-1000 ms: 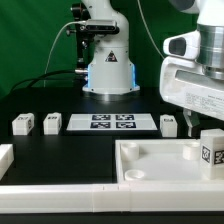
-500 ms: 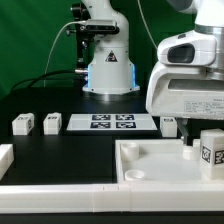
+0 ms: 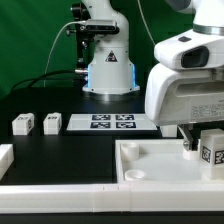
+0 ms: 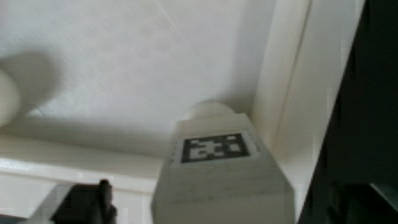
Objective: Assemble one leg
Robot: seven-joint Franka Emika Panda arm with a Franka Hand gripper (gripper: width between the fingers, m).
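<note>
A Franka Panda arm reaches low over a large white square plastic tray with round corner sockets (image 3: 150, 160), at the exterior view's right. Its bulky white housing hides most of the two dark fingers (image 3: 188, 141), so it cannot be told whether they are parted or closed, or whether they hold anything.

The leg (image 3: 211, 152), a small white block-like plastic post with black-and-white square tags on its faces, stands upright on the tray at the exterior view's right edge, just beside the arm's tip. In the wrist view the leg (image 4: 221, 162) fills the foreground, a tag facing the camera, close against the tray's raised inner wall (image 4: 306, 80), with a dark finger tip (image 4: 98, 200) showing at the frame's edge. A rounded socket (image 4: 9, 98) is partly visible nearby, apparently the kind of seat a leg is meant to enter.

Further back on the black bench (image 3: 60, 145), two similar small tagged white blocks (image 3: 22, 124) (image 3: 52, 123) wait beside the flat white marker board (image 3: 112, 123), well apart from the tray, likely parked there as spare parts. A low white rail (image 3: 60, 188) borders the bench's near edge.
</note>
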